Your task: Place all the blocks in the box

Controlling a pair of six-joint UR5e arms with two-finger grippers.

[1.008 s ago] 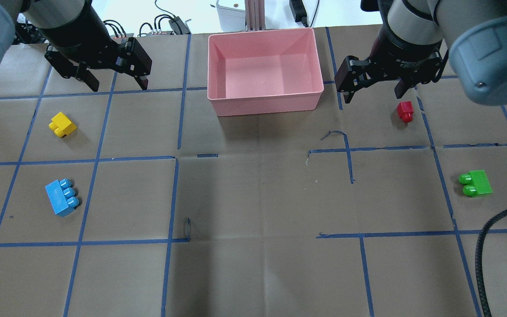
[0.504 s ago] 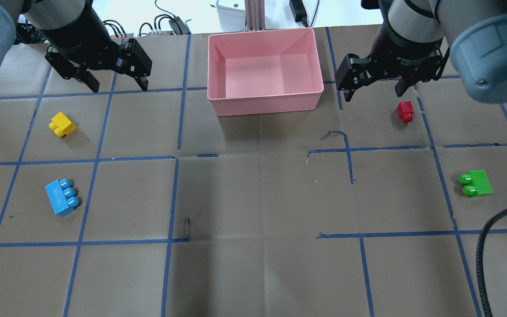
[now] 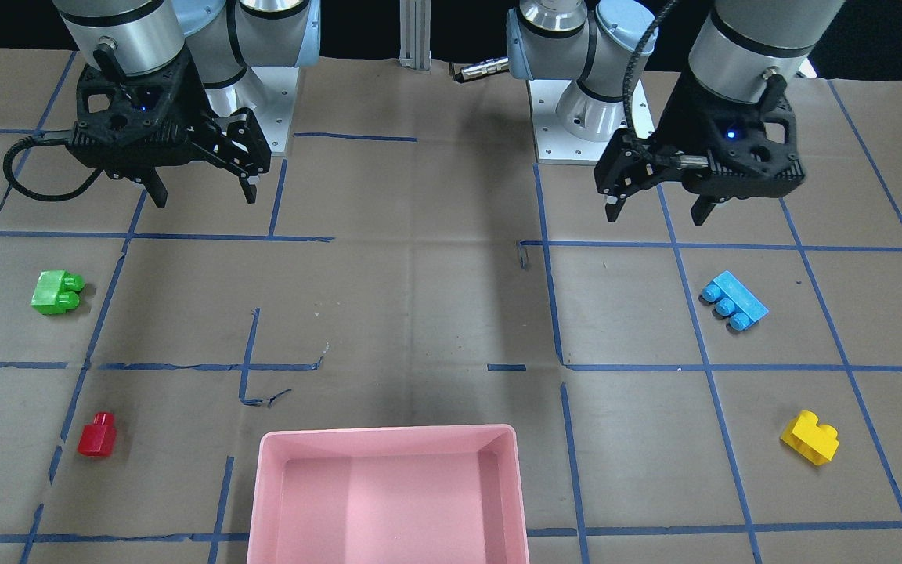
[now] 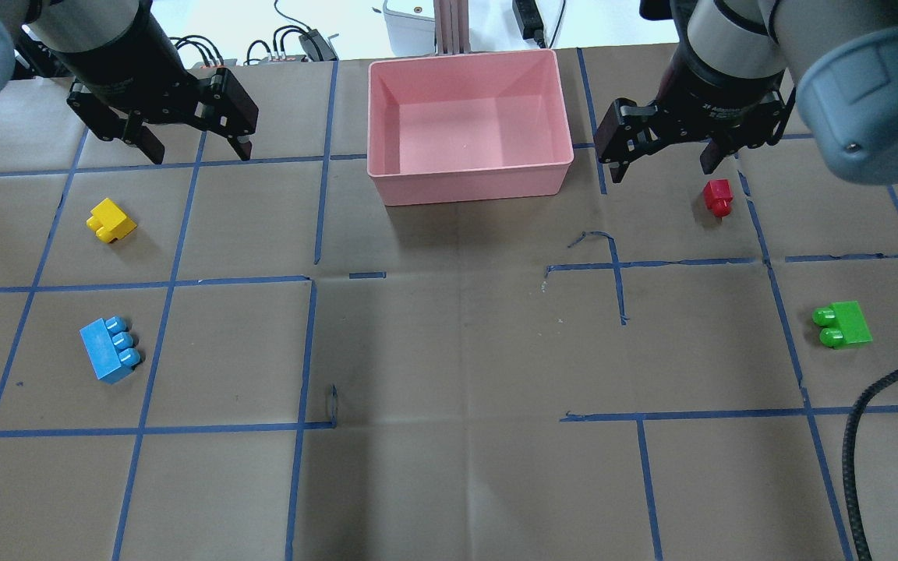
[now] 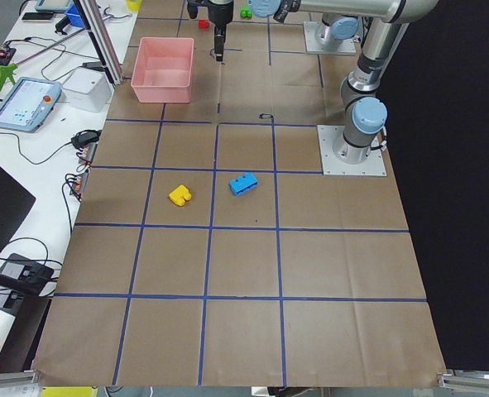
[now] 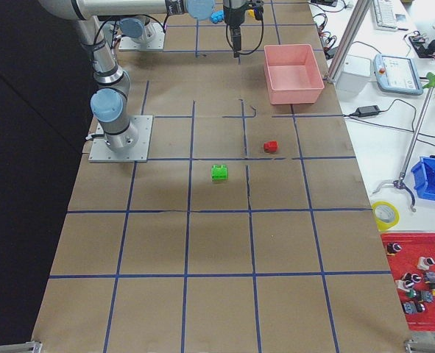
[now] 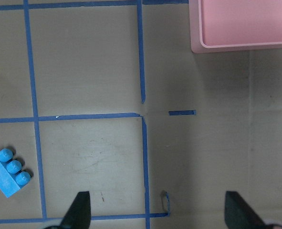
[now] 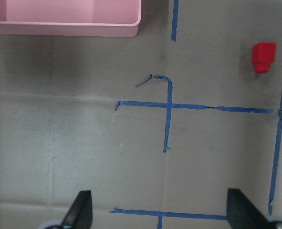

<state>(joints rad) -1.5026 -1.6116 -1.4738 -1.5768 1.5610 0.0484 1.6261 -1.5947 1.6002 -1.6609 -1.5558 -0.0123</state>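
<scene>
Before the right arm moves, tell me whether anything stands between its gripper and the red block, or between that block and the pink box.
Nothing visible does. The open right gripper hangs high above the table, well away from the red block, and only flat blue tape lines lie between that block and the box.

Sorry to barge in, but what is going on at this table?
The left gripper and right gripper both hover open, holding nothing. The shallow pink plastic tray is empty; the yellow two-stud brick, light blue three-stud brick, small red brick and green two-stud brick all lie outside it on the table.
</scene>
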